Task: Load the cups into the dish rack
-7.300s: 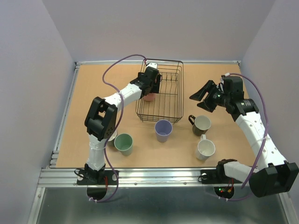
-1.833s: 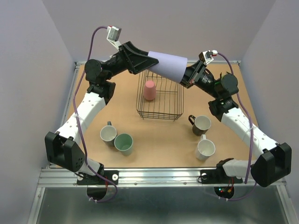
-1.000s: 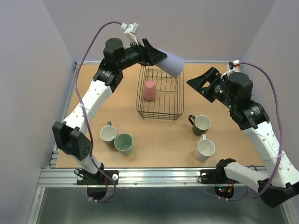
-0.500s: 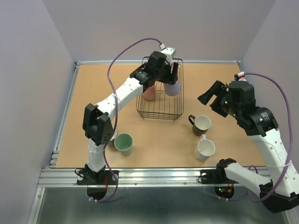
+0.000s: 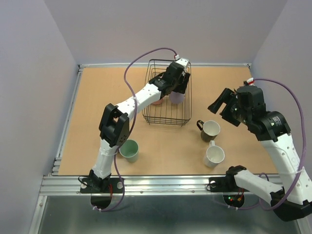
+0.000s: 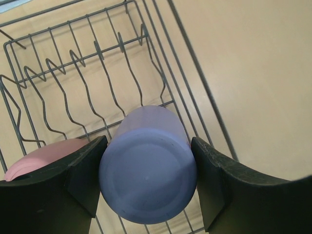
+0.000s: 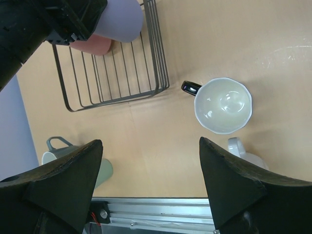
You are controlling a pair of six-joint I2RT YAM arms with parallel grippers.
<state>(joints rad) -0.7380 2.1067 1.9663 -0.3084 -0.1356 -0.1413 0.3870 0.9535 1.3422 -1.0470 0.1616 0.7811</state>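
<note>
Lavender handleless cup (image 6: 146, 141), pinched base-up by left gripper (image 6: 148, 168), was down inside black thin-wire dish rack (image 5: 165, 111) at table's 12 o'clock, upturned pink cup (image 6: 44, 153) at its 9, presumably inverted for draining; right gripper (image 7: 148, 161) hovered spread-fingered at 3 o'clock.

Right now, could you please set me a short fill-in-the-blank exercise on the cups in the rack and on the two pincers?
1. The left pincer grips the upturned cup inside the dish rack; that cup's colour is ____.
2. The other cup in the rack is ____.
3. The right pincer holds nothing and its jaws are ____.
4. In all, ____ cups are in the rack.

Missing words: lavender; pink; open; two.
</note>
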